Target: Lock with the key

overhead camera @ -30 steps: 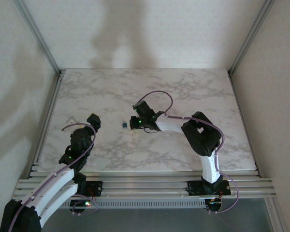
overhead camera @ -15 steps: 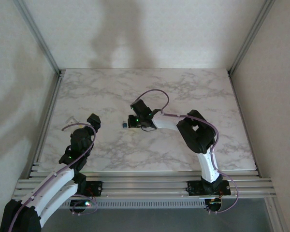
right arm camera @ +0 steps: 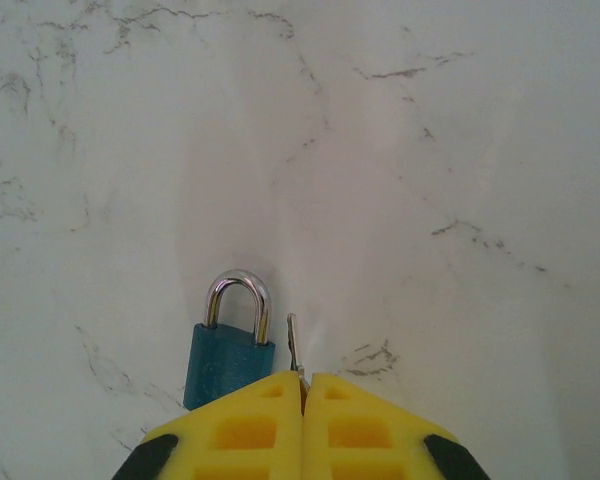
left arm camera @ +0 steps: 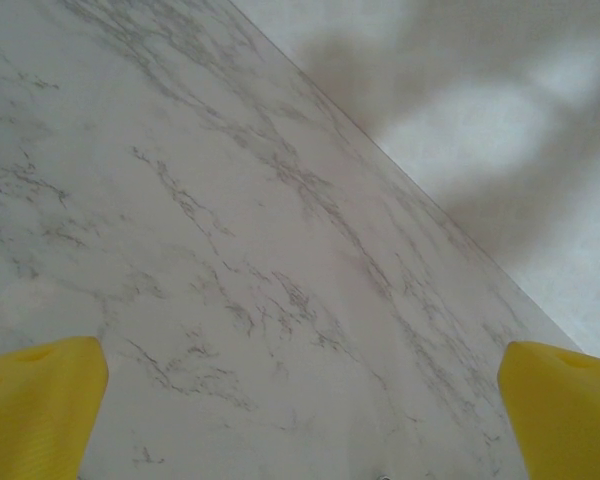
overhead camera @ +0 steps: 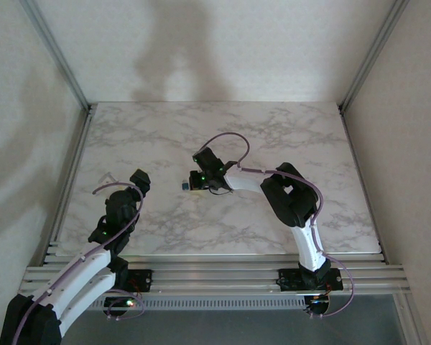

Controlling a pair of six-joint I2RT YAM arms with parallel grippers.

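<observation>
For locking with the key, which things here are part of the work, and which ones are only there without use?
Part of the job:
- teal padlock, lying flat
- key, beside the padlock, pinched in the shut right end effector

Not in use:
- left end effector, open, away from the padlock
- marble table, only the support

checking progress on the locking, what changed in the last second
The right fingers, shut on the key, slid slightly left, closer to the padlock. The padlock stayed where it was, and the left fingers stayed open and did not move.
</observation>
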